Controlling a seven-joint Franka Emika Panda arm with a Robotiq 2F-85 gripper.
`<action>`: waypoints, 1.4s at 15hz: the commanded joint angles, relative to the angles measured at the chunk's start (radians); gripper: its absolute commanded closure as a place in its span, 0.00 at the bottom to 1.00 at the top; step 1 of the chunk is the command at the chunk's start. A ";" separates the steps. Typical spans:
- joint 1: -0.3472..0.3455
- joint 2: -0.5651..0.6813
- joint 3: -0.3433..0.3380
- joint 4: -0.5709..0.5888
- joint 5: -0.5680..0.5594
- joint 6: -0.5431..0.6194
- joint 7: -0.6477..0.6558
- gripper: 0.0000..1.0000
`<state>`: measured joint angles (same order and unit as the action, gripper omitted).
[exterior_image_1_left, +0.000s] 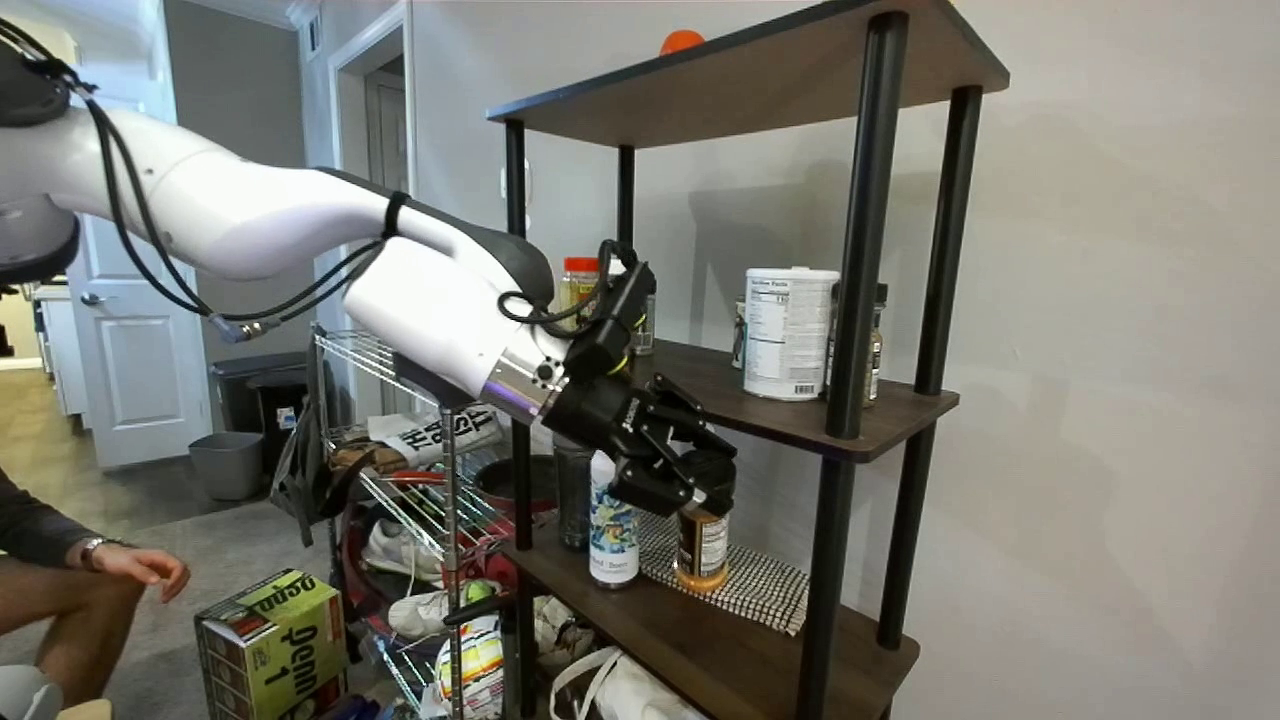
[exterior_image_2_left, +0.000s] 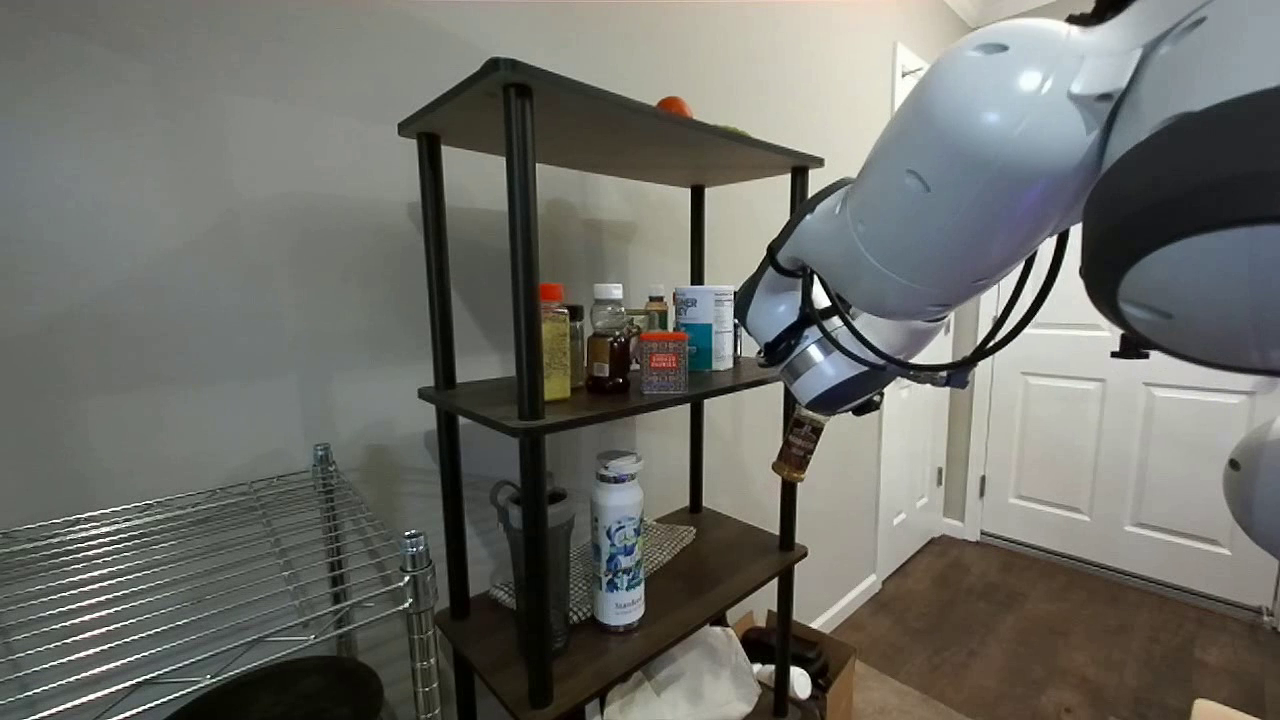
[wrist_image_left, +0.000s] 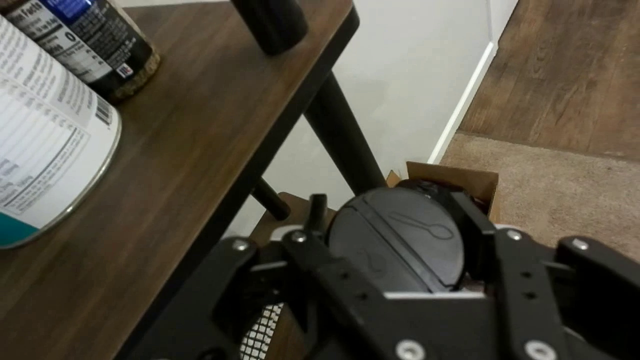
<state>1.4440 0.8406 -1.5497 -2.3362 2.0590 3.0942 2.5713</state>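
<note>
Grey wall (exterior_image_2_left: 250, 250), dark tiered bench (exterior_image_2_left: 725, 560), one jar (exterior_image_1_left: 702, 550) in my grip

I count one white-and-teal canister (exterior_image_1_left: 790, 335), one red-topped tin (exterior_image_2_left: 664, 365) and one red-capped yellow shaker (exterior_image_2_left: 556, 350) on the bench's middle shelf (wrist_image_left: 200, 125); lower down, one white bottle (exterior_image_2_left: 619, 545) and one grey pitcher (exterior_image_2_left: 562, 545). My single jar hangs tilted, just outside that shelf's edge, its black lid (wrist_image_left: 397, 245) between my fingers (wrist_image_left: 472, 220), which press it from both sides, parted only by its width. A spoon outline marks the lid; a dark label (exterior_image_2_left: 803, 435) wraps the jar, amber showing beneath. "Nutrition Facts" reads on the canister; my jar's print is too small.
</note>
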 joint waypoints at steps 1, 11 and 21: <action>0.079 -0.052 -0.083 -0.025 0.036 0.069 -0.145 0.64; 0.220 -0.037 -0.295 -0.021 0.002 0.106 -0.343 0.64; 0.245 -0.059 -0.360 0.060 -0.175 0.092 -0.406 0.64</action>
<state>1.6753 0.8196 -1.8854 -2.3039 1.9537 3.1841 2.1864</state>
